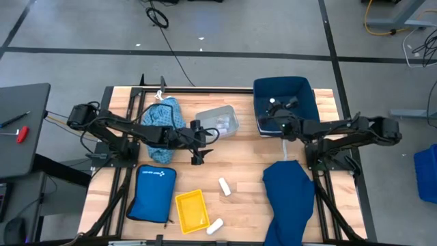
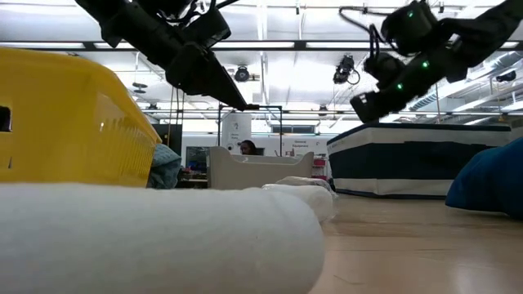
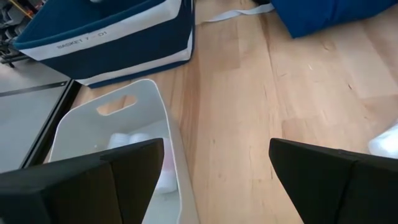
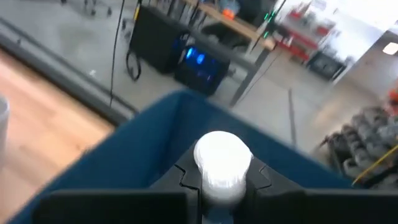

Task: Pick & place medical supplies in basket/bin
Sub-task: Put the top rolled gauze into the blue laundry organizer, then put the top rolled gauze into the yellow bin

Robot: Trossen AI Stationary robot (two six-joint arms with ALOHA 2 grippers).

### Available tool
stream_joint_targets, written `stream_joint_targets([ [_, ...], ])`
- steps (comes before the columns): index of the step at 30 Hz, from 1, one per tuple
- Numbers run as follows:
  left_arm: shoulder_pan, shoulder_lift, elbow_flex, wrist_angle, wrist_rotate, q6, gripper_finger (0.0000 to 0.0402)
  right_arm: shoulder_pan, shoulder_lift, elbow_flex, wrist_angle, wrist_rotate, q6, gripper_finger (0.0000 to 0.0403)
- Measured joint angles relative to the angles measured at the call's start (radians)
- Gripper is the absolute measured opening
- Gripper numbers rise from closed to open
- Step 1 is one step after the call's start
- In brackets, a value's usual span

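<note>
My right gripper (image 4: pixel 222 182) is shut on a white roll (image 4: pixel 222 163) above the navy basket (image 1: pixel 283 102) at the far right of the table. Near the table's middle my left gripper (image 3: pixel 217 168) hangs open and holds nothing, just in front of the white bin (image 1: pixel 218 121). Two more white rolls (image 1: pixel 224 186) (image 1: pixel 215 227) lie on the wood near the front. A large navy cloth (image 1: pixel 290 198) lies at the front right. The light blue patterned cloth (image 1: pixel 164 113) lies at the far left. My right gripper pinches the white roll between its two fingers, and the roll's rounded end (image 4: pixel 221 155) sticks out past the fingertips. The fingers run nearly level, toward the table's far edge. The roll is lifted clear, over the basket's open top (image 4: pixel 155 143).
A yellow tray (image 1: pixel 191 210) and a flat bright blue pouch (image 1: pixel 151 193) lie at the front left. The white bin holds a few pale items (image 3: pixel 134 146). Bare wood shows between the bin and the navy cloth. A white strap (image 3: pixel 224 15) lies beside the basket.
</note>
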Motion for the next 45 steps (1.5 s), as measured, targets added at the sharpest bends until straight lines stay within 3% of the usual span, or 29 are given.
stream_joint_targets([
  [9, 0.000, 0.000, 0.000, 0.009, 0.018, -0.001, 0.0298, -0.144, 0.000, 0.000, -0.250, -0.294, 0.236, 0.0041],
  [15, 0.000, 0.000, 0.000, 0.008, 0.018, -0.001, 0.0298, -0.209, 0.000, 0.000, -0.311, -0.392, 0.277, 0.0043],
  [33, 0.000, 0.001, 0.001, 0.008, 0.018, -0.001, 0.0298, -0.215, 0.000, 0.000, -0.183, -0.402, 0.257, 0.0196],
  [45, 0.000, 0.001, 0.001, 0.007, 0.018, -0.006, 0.0298, -0.211, 0.000, 0.000, -0.113, -0.385, 0.212, 0.0210],
])
